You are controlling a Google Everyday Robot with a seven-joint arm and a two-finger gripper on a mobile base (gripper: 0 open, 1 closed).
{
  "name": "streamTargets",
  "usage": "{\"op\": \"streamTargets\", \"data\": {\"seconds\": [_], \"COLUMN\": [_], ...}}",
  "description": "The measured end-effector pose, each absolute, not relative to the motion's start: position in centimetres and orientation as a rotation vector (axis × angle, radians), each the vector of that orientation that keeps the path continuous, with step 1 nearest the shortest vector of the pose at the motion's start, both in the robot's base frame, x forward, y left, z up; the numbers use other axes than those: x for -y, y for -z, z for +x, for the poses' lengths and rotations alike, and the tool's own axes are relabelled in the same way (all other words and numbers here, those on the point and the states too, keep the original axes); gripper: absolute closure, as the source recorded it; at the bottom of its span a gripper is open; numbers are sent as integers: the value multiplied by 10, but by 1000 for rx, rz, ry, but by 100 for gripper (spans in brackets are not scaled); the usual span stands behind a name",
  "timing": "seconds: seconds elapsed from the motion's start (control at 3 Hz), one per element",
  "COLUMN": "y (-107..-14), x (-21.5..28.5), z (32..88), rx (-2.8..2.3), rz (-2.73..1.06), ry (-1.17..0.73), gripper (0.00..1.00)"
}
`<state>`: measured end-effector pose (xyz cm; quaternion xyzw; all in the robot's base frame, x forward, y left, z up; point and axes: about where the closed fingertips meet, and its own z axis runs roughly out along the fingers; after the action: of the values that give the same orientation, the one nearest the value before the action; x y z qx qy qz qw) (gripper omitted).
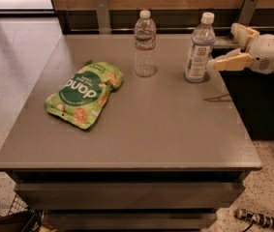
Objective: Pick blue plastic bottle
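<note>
gripper [223, 47], cream-coloured and two-fingered, sits at the 3 o'clock edge of the view, reaching in from the right above the far right corner of the flat grey surface [141, 134]. its fingers [228, 62] are spread apart and released, with nothing between them: one points toward 10 o'clock, the other stretches toward 9 o'clock.

the bluish-tinted clear plastic bottle [199, 50], with a white cap and a large white-and-blue label, stands upright on the surface at about 1 o'clock from the surface's middle. it is just beside the gripper, on the gripper's 9 o'clock side. the tip of the lower finger comes very close to the bottle's lower half; whether it touches cannot be told. the bottle stands outside the gap between the fingers, not enclosed by them.

a colourless ribbed plastic bottle [144, 45] with a thin red label band stands upright at the tinted bottle's 9 o'clock, apart from it and near the far edge of the surface. a crumpled green snack pouch [84, 93] with white lettering lies flat toward 9 o'clock on the surface, well apart from both bottles.
</note>
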<state>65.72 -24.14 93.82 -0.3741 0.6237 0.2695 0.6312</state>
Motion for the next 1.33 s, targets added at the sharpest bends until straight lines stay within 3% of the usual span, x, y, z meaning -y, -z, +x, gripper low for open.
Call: {"op": "streamTargets", "data": {"seconds": [1.0,1.33], "y": [-909,-907], "x": [189,184], "z": [691,693], "rx": [-1485,-1490], "rz": [-908,-912], "ry": [-729,-737], "gripper": [0,21]}}
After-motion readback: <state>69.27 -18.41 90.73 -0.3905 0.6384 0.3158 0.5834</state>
